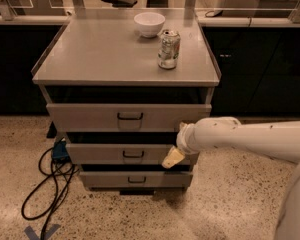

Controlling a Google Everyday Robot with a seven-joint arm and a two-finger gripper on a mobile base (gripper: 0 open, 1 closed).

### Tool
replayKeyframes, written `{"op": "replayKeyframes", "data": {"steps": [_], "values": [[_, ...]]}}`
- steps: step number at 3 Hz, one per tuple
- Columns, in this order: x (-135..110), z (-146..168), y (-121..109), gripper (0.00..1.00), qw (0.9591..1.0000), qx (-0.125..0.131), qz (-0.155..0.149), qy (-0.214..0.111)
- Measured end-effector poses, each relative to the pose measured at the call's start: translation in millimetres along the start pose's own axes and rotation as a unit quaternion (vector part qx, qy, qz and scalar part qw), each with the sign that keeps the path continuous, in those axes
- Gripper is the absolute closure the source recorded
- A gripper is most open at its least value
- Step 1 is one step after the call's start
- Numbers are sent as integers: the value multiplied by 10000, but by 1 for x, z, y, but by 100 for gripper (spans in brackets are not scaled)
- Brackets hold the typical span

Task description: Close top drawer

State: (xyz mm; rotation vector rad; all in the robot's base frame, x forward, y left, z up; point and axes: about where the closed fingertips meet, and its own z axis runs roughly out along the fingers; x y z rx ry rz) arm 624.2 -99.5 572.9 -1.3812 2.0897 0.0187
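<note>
Pulled out just beneath the smooth grey-beige top of the cabinet [105, 59]: top drawer [90, 118], flat metal front, dark wire handle. Low at the cabinet's right front, cream wedge-shaped gripper [173, 157], open or closed impossible to tell. On the cabinet, round white bowl [149, 23], shiny can [169, 49]. Below, speckled stone floor [230, 199], black cables [45, 194] at its left.

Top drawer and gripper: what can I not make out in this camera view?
In the camera view:
- Inside of the top drawer: dark, hidden under the cabinet top.
- Right end of the middle drawer: covered by the gripper in front of it.
- The arm: cut off at the right edge.
</note>
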Motion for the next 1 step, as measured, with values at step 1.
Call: {"op": "replayKeyframes", "data": {"steps": [1], "values": [[-1, 0, -1, 0, 10000, 7, -2, -3]]}}
